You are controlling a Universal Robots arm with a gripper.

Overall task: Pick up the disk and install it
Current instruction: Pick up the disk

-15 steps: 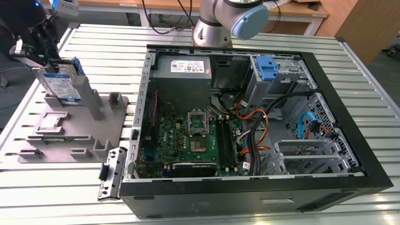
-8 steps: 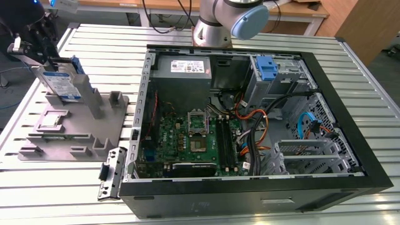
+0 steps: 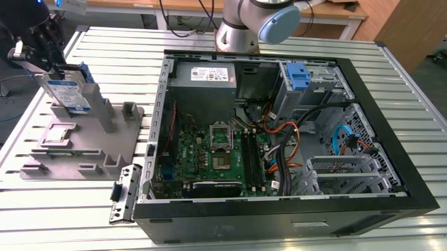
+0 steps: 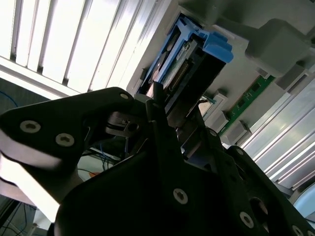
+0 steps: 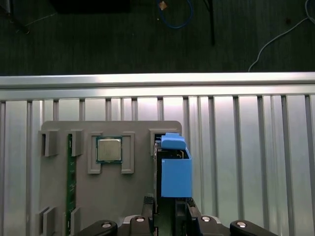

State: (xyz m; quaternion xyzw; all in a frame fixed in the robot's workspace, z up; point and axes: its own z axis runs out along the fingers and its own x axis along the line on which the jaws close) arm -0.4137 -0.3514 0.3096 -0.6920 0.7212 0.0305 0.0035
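Pinches the disk point(image 3: 68, 97) with the gripper point(image 3: 62, 73), fingers point(image 5: 149, 204) pressed against its two flat sides. Holds the disk upright on edge at the far corner of the grey fixture point(image 3: 80, 151), between that fixture's upright posts; cannot tell whether its lower edge sits in the slot or hangs just clear. Shows a white-and-blue label on the disk in the exterior view, with blue rails along its edges. In the first wrist view, sets the disk point(image 5: 175, 172) next to a processor chip point(image 5: 109, 150) seated in a fixture pocket, with a memory stick point(image 5: 71, 182) lying in a fixture groove beyond the chip, away from the disk. In the second wrist view, shows the gripper point(image 4: 174, 105) straddling the disk point(image 4: 182, 64), a blue rail tab sticking out past the fingertips. Rests the fixture flat on the slatted metal table point(image 3: 63, 219). Places the open computer case point(image 3: 279, 214) just beside the fixture, on the exterior view's right, apart from the disk.
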